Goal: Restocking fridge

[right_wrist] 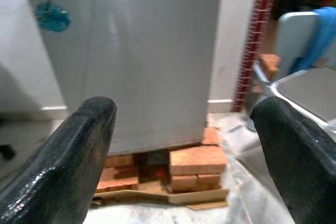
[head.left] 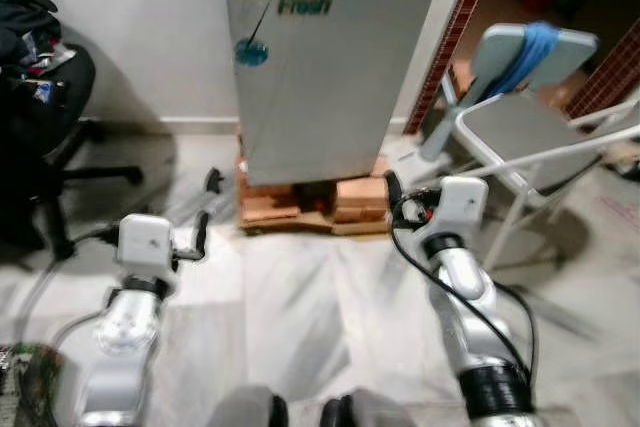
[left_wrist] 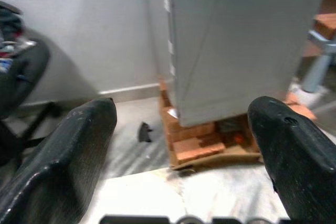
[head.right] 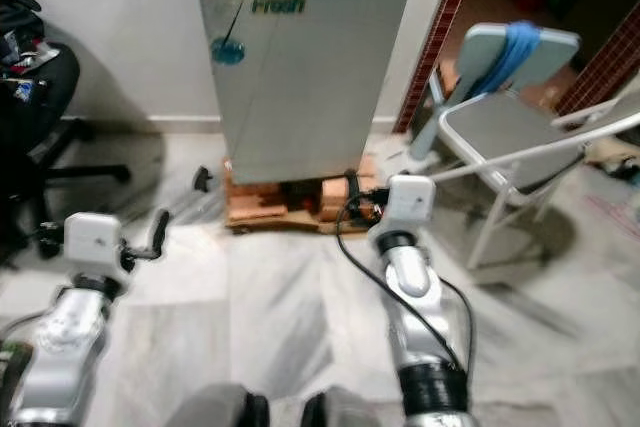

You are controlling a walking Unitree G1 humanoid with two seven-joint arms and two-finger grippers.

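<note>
Fridge (head.left: 320,67) stands dead ahead against the wall, door closed, raised on bricks (head.left: 315,202) over cardboard. Left gripper (left_wrist: 181,145) and right gripper (right_wrist: 184,145) both held out low toward it, fingers spread wide, nothing in either. No stock items visible. Folding chair (head.left: 530,117) with a blue cloth on another chair behind it sits to the right, office chair (head.left: 40,117) to the left. Door looks like smooth, rigid sheet metal, likely slippery on flat faces and held by a seal; best purchase is probably an edge or handle, not visible here. Brick footing may rock, so pull steadily.
</note>
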